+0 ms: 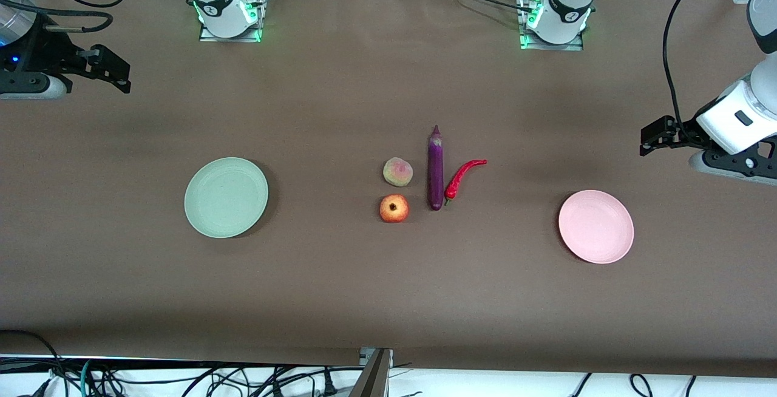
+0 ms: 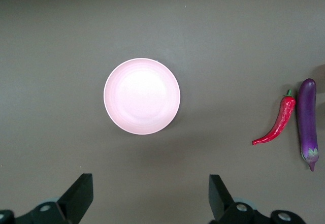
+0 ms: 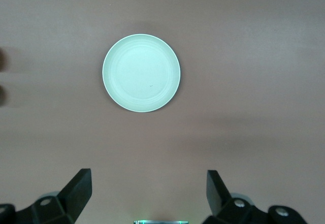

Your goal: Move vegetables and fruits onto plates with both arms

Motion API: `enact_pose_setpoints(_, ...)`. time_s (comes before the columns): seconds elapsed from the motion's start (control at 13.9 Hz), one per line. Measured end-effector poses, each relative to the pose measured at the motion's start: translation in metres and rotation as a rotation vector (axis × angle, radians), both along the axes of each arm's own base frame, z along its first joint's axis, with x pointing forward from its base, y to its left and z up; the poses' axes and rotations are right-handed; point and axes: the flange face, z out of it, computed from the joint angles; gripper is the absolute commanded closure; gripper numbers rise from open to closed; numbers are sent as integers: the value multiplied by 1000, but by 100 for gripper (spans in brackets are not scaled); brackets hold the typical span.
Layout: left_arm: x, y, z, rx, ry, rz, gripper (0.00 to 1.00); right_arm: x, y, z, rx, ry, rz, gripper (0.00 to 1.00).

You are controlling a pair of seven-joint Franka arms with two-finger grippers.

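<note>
Eggplant point(image 1: 435, 169), long, glossy purple, lies mid-table between blushed peach point(image 1: 397, 172) and curved red chili point(image 1: 462, 177); we judge it slippery, best gripped mid-length, while left gripper point(image 2: 150, 196) and right gripper point(image 3: 147, 193) wait wide open, high over the table's ends.

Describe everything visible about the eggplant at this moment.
The eggplant is long, slim and glossy purple, with a duller purplish cap and pointed stem at the end toward the robots' bases. It lies flat on the brown table, mid-table between the plates, with the chili beside it and perhaps just touching near the rounded end. No gripper touches it.
</note>
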Motion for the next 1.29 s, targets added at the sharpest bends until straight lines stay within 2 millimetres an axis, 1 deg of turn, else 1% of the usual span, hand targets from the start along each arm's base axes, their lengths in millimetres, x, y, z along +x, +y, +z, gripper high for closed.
enact_pose_setpoints(0.5, 0, 0, 0, 0, 0, 0, 0, -2, 1, 1, 31, 5, -1, 0)
enact_pose_setpoints(0.72, 0, 0, 0, 0, 0, 0, 0, -4, -7, 7, 62, 7, -19, 0)
enact_pose_setpoints(0.93, 0, -1, 0, 0, 1, -1, 0, -10, -5, 14, 68, 3, -14, 0)
enact_pose_setpoints(1.29, 0, -1, 0, 0, 3, -1, 0, -11, 2, 13, 73, 5, -2, 0)
